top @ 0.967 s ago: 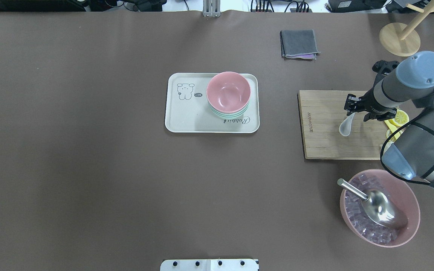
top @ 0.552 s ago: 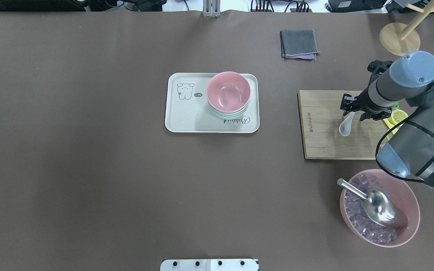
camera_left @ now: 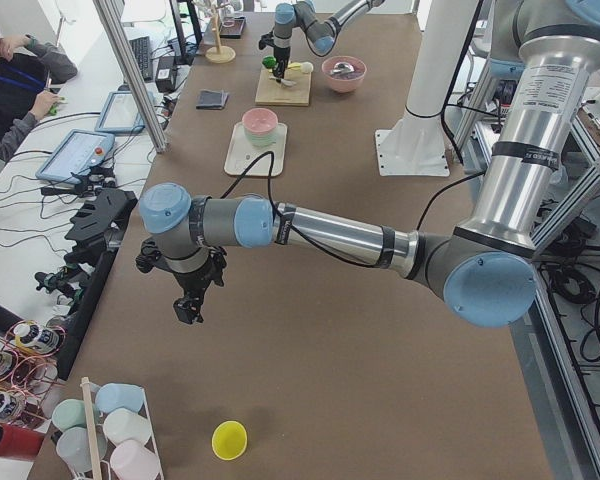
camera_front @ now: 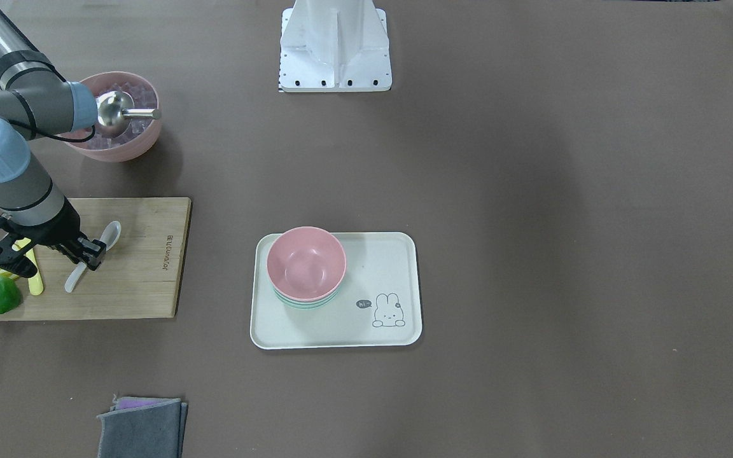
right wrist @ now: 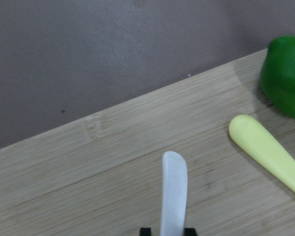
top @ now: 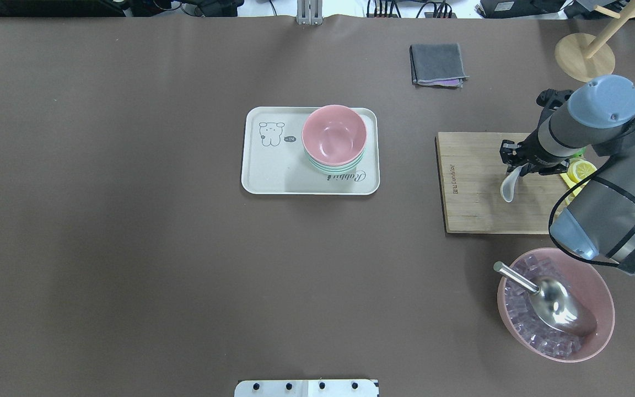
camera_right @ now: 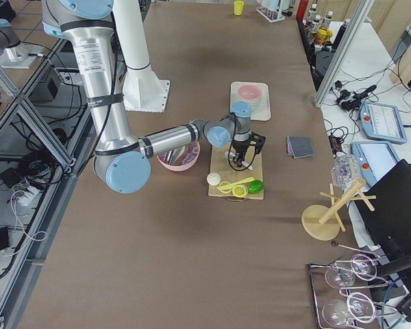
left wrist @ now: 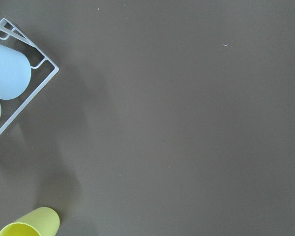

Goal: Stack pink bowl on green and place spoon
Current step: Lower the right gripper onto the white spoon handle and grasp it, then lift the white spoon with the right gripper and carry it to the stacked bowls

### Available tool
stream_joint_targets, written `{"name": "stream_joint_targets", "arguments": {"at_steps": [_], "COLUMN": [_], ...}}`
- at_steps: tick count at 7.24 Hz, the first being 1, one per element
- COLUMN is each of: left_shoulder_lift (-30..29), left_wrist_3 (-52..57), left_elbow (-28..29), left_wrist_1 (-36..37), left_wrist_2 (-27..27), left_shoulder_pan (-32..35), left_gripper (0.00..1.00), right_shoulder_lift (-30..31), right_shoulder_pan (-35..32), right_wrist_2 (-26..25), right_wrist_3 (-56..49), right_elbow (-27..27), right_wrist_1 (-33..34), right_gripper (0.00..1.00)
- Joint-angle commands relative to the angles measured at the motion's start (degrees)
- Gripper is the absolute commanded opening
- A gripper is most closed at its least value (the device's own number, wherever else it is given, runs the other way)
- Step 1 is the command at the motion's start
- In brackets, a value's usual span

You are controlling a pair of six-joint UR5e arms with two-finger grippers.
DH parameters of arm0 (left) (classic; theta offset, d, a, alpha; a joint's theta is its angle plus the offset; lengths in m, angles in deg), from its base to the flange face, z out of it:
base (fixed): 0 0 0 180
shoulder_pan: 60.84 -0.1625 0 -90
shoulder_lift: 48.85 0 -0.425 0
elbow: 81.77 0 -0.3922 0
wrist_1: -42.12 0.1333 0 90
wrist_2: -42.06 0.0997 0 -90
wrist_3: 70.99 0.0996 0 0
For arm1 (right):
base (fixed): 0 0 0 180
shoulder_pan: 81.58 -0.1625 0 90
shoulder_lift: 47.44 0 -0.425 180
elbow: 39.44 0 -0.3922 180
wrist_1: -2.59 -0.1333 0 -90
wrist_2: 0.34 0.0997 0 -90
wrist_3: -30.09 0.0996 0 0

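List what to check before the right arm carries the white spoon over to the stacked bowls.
1. Right pincer shut on white spoon: not yet, it is still closing on the handle.
2. Spoon lifted off the cutting board: cannot tell.
3. Pink bowl seated in green bowl on the tray: ok.
4. Pink bowl empty, ready for the spoon: ok.
5. Left pincer away from the tray: ok, it is far down the table.
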Motion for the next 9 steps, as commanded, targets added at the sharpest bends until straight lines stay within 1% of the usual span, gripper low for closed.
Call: {"name": "stream_joint_targets", "arguments": {"at_steps": [1,3,5,6,7,8,9], "left_shoulder_lift": [0.0,0.1,1.4,3.5,5.6,7.2,7.6], "left_wrist_3": [-0.1,0.0,0.0,-0.1,-0.2,-0.9,-0.9], "left_elbow": [0.0,0.1,0.2,0.3,-1.0,-3.2,-3.6], "left_wrist_1": [0.0,0.1,0.6,0.3,-0.3,-0.3,-0.2], "left_wrist_2": [0.0,0.1,0.3,0.1,0.1,0.1,0.1], "left_shoulder_pan": [0.0,0.0,0.1,1.4,2.7,2.7,2.8], "left_gripper": [0.99,0.99,0.99,0.99,0.99,0.99,0.99], "right_shoulder_lift": [-0.7,-4.5,-8.5,-11.0,-14.2,-16.7,-19.8], "right_shoulder_pan": [0.0,-0.3,-0.4,-0.4,-0.3,-0.3,0.3], "right_wrist_2": [0.1,-0.1,0.0,0.1,0.1,0.2,0.2], "right_wrist_3": [-0.3,-0.2,0.8,1.0,1.2,1.8,6.8], "right_elbow": [0.3,0.3,0.1,0.3,0.7,1.3,1.4], "right_wrist_1": [0.0,0.4,1.0,4.4,10.1,13.2,15.6], "right_gripper": [0.00,0.00,0.00,0.00,0.00,0.00,0.00]}}
